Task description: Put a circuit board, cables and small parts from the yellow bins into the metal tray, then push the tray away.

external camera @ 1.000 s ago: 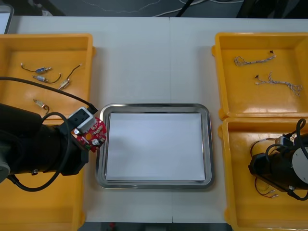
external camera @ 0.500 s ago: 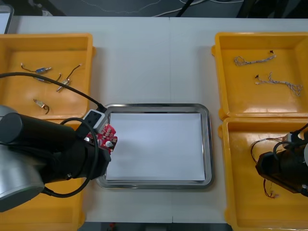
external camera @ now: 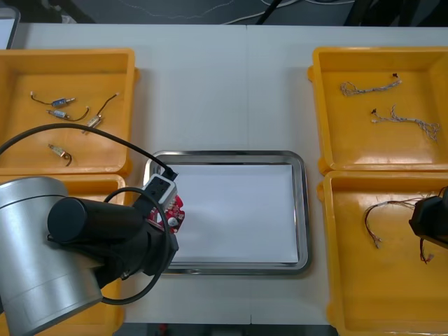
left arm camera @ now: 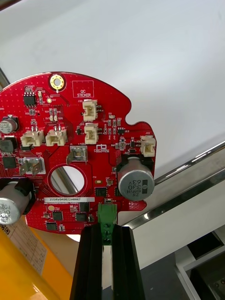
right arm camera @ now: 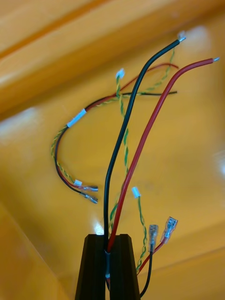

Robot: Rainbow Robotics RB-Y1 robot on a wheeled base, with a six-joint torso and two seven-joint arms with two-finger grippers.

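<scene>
My left gripper (external camera: 168, 208) is shut on a round red circuit board (external camera: 173, 212), hanging over the left part of the metal tray (external camera: 302, 210). In the left wrist view the fingers (left arm camera: 92, 262) pinch the board (left arm camera: 79, 154) at its green connector, with the tray's white inside (left arm camera: 154, 47) behind it. My right gripper (external camera: 430, 222) is over the near right yellow bin (external camera: 378, 294). In the right wrist view that gripper (right arm camera: 108, 240) is shut on a black and red cable (right arm camera: 123, 154) above the bin floor (right arm camera: 187, 154).
Small metal parts (external camera: 61, 112) lie in the far left bin (external camera: 21, 140). Twisted blue and white cables (external camera: 369, 87) lie in the far right bin (external camera: 322, 126). More cables (external camera: 381, 213) rest in the near right bin. My left arm (external camera: 49, 259) covers the near left bin.
My left arm has carried the board rightward from the bin's edge to over the tray's left part. My right gripper has moved toward the table's right edge, uncovering cables in the bin.
</scene>
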